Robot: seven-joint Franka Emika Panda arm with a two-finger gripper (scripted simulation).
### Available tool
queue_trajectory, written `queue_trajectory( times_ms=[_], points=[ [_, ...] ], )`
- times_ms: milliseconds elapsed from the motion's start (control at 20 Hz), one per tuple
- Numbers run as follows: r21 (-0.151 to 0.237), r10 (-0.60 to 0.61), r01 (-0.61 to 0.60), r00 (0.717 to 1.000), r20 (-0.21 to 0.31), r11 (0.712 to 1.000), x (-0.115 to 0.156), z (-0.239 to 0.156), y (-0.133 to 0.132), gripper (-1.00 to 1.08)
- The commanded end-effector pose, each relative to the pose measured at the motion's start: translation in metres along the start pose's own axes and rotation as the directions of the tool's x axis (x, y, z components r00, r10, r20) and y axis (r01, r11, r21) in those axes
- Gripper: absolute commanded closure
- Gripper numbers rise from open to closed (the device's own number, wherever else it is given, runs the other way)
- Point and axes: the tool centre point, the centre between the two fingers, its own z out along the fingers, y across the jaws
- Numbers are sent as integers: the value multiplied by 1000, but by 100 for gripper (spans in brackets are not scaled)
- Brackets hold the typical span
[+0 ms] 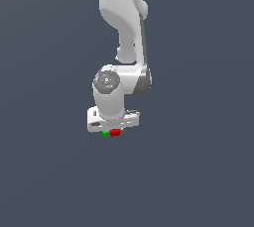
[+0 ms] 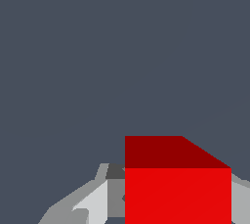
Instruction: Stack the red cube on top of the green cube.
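Observation:
The red cube [image 1: 115, 132] shows just under the white hand in the exterior view. In the wrist view it [image 2: 177, 189] fills the space between the two grey fingers [image 2: 93, 203], which lie flush against its sides. My gripper [image 1: 113, 130] looks shut on it. The green cube [image 1: 104, 133] sits right beside the red cube, on the exterior view's left, at about the same height. Only a sliver of it shows under the hand. The green cube is out of the wrist view. I cannot tell whether the red cube rests on the floor or hangs just above it.
A plain dark grey floor [image 1: 198, 171] surrounds the cubes. The white arm [image 1: 124, 23] comes down from the top of the exterior view. No other objects show.

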Motion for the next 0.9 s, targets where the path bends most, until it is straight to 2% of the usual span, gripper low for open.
queue_trajectory(
  times_ms=[0, 350, 750, 800, 850],
  points=[
    [0, 1, -1, 1000, 0, 1000, -13, 9, 14, 108],
    [0, 1, -1, 1000, 0, 1000, -39, 27, 43, 108],
    [0, 1, -1, 1000, 0, 1000, -41, 30, 48, 108],
    [0, 1, -1, 1000, 0, 1000, -41, 30, 48, -92],
    [0, 1, -1, 1000, 0, 1000, -41, 30, 48, -92]
  ],
)
